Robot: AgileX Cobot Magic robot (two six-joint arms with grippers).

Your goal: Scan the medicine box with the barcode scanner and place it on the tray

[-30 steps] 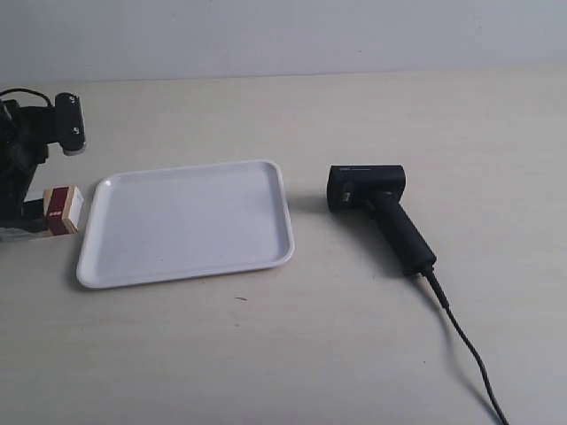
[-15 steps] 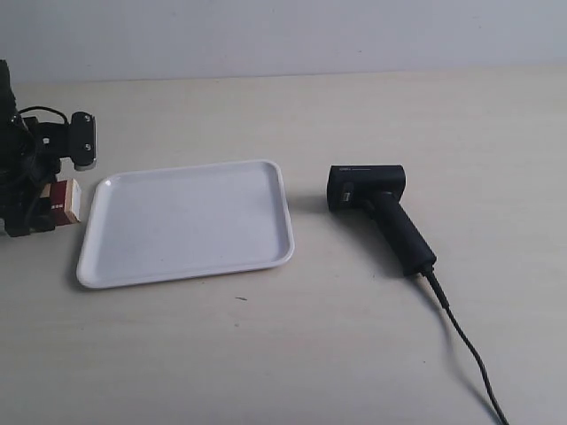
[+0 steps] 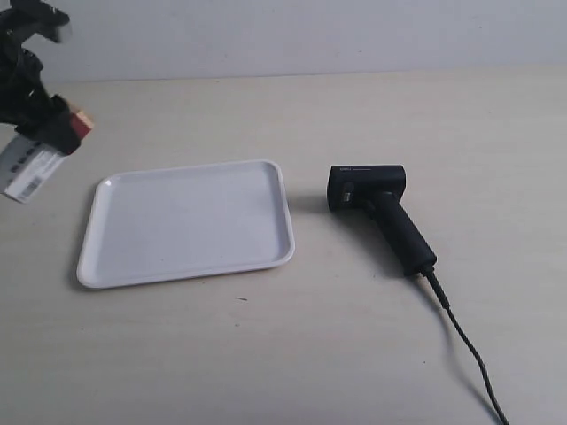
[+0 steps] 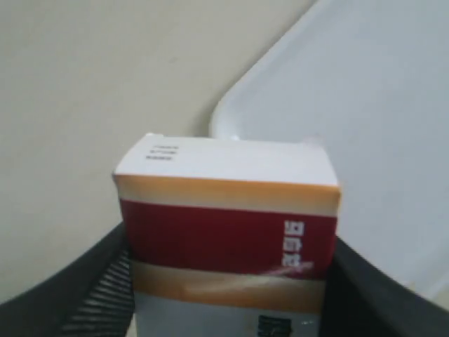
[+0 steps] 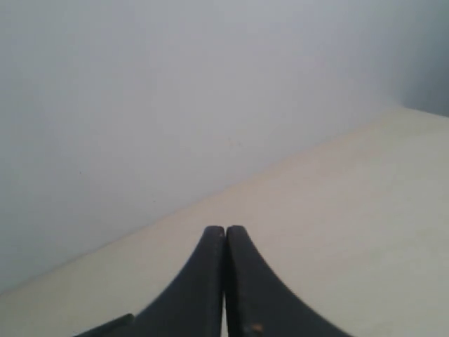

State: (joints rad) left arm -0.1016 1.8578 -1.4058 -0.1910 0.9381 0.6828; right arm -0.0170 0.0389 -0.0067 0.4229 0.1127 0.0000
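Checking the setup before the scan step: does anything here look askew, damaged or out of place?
Nothing stands out. The left gripper holds the small white cardboard medicine box tilted in the air beside the flat white plastic tray, which holds nothing. The black pistol-shaped barcode scanner lies on its side, untouched.

The left gripper [image 3: 55, 133] rose from the table [image 3: 354, 354] beside the tray [image 3: 186, 221], lifting the medicine box [image 3: 34, 164] clear and tilting it so its barcode face showed
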